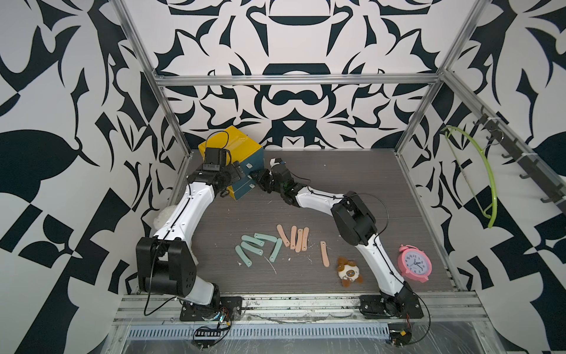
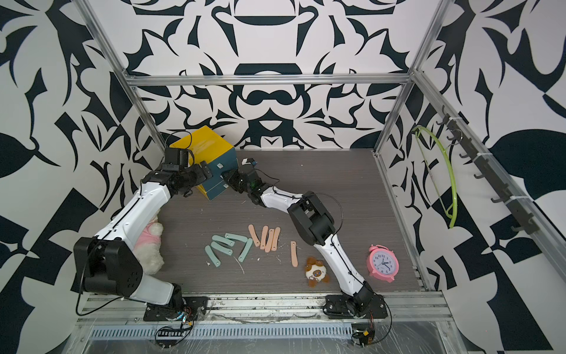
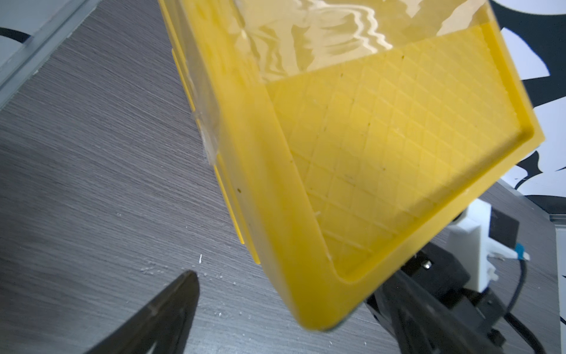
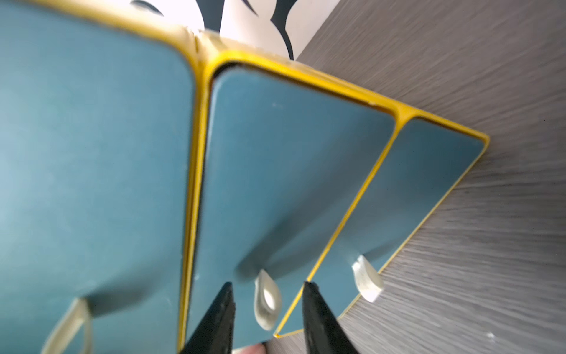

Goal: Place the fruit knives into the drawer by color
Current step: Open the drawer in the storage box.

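My right gripper was at the front of the yellow cabinet, which stood at the far left of the table. Its two fingers stood a narrow gap apart on either side of the clear handle of the middle drawer, and neither one touched the handle. All three blue drawer fronts looked closed.

My left gripper was spread wide at the cabinet's near side. The left wrist view showed one corner of the cabinet between its fingers, and the finger I could see was clear of the cabinet.

The knives lay out on the table in front of my arms, well away from the cabinet. Five mint knives were in a loose cluster, four pink knives lay just beside them, and one more pink knife lay apart, near a small toy dog.
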`<state>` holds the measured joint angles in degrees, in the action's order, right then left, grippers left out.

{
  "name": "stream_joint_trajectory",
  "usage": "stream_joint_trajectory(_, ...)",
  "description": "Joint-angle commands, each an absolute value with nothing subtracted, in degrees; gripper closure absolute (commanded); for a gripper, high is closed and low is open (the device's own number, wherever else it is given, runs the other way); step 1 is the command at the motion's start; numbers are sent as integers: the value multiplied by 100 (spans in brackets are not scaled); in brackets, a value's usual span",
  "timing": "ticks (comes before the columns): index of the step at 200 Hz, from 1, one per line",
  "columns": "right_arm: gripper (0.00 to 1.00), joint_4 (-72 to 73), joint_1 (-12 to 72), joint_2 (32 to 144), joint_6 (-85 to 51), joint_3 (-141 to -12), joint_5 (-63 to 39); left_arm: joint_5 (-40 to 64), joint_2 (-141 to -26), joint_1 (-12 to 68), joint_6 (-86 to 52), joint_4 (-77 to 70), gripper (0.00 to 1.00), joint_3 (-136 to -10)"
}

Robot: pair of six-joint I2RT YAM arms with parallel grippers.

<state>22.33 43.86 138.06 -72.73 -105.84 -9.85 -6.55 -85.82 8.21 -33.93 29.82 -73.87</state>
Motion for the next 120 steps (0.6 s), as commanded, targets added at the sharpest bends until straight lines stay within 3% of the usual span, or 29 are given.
stream_joint_trajectory(1, 76, 2539, 4394, 13793, -7330, -10874, -963, -602, -8494, 792, -3384, 3062, 1, -7281)
stream_joint_trajectory(34, 100, 2654, 4398, 13733, -7332, -10742, -951, -598, -8490, 799, -3383, 3061, 1, -7278)
stream_joint_trajectory(120, 100, 3554, 4488, 12447, -7293, -8625, -1006, -576, -8565, 797, -3397, 2980, 1, -7275)
